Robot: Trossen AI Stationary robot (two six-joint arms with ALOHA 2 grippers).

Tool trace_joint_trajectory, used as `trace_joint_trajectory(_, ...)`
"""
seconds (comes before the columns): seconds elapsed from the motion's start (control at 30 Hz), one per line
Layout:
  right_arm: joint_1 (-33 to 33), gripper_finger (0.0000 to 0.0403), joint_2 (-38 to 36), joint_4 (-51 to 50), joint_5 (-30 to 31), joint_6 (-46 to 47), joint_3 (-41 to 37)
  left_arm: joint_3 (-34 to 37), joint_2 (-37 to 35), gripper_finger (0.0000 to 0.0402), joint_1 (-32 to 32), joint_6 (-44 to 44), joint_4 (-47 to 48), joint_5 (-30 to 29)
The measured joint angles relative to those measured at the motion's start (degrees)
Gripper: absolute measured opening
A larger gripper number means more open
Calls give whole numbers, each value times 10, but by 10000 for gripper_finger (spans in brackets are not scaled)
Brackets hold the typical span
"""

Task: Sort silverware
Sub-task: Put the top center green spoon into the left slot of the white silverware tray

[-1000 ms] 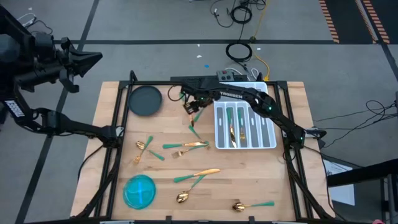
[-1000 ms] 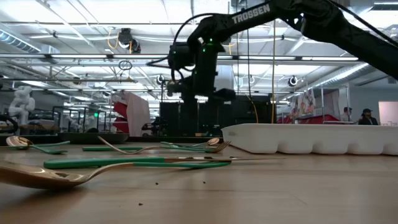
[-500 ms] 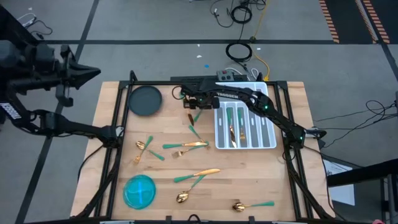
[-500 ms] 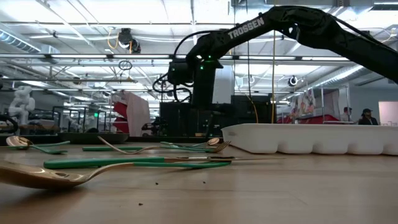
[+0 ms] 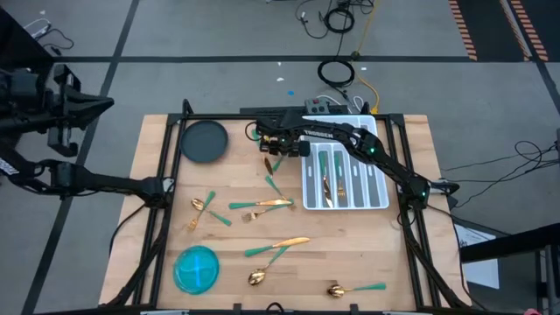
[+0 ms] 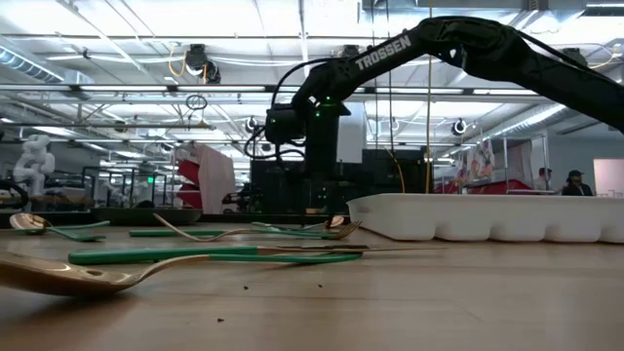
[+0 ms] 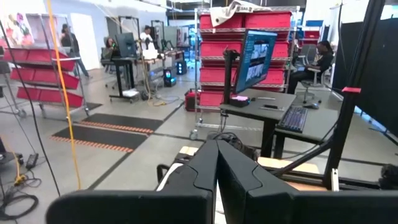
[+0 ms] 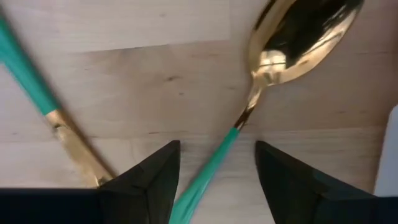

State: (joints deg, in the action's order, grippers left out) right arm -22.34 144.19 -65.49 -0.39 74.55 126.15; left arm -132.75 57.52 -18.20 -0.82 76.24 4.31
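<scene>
The silverware has gold heads and teal handles. Two pieces lie in the white tray (image 5: 304, 175). Others lie scattered on the wooden table (image 5: 262, 206), (image 5: 280, 247), (image 5: 357, 287). My right gripper (image 5: 275, 150) hangs over the far middle of the table, fingers pointing down and open. In the right wrist view, my right gripper (image 8: 217, 149) stands astride the teal handle (image 8: 211, 168) of a spoon (image 8: 305, 31) that lies flat on the wood. A second piece (image 8: 37, 99) lies beside it. My left gripper (image 5: 109, 102) is shut, raised off the table's left side.
A dark round plate (image 5: 204, 142) sits at the far left corner and a blue bowl (image 5: 196, 269) at the near left. The tray (image 6: 487, 219) stands just right of my right gripper. Bare wood lies near the table's right near corner.
My left gripper has swung away from the table, toward the left and a little nearward, staying shut. My right arm has sunk somewhat over the spoon by the far edge; its gripper has stayed in about the same place.
</scene>
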Motion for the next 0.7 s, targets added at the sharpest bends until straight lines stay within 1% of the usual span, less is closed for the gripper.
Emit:
trace_joint_trajectory(0.1, 0, 177, 5, 0, -6, 0, 0, 0, -1, 13, 0, -4, -1, -1)
trace_joint_trajectory(0.17, 0, 153, 6, -4, -5, 0, 0, 0, -2, 13, 0, -18, -1, -1)
trace_joint_trajectory(0.27, 0, 98, 6, -5, -5, -2, 0, 0, -2, 13, 0, -31, -1, -2)
trace_joint_trajectory(0.37, -2, 32, 7, 3, -10, -13, 0, 0, -2, 13, 0, -32, -1, -3)
trace_joint_trajectory(0.4, -2, 17, 7, 5, -11, -21, 0, 0, -2, 13, 0, -40, -1, -3)
trace_joint_trajectory(0.43, -2, 10, 7, 6, -11, -27, 0, 0, -2, 13, 0, -46, 0, -3)
trace_joint_trajectory(0.57, -2, 6, 8, 5, -12, -34, 0, 0, -2, 13, 0, -69, 3, -7)
trace_joint_trajectory(0.7, 2, 3, 4, 4, -11, -64, -1, 0, -2, 13, 0, -75, 3, -16)
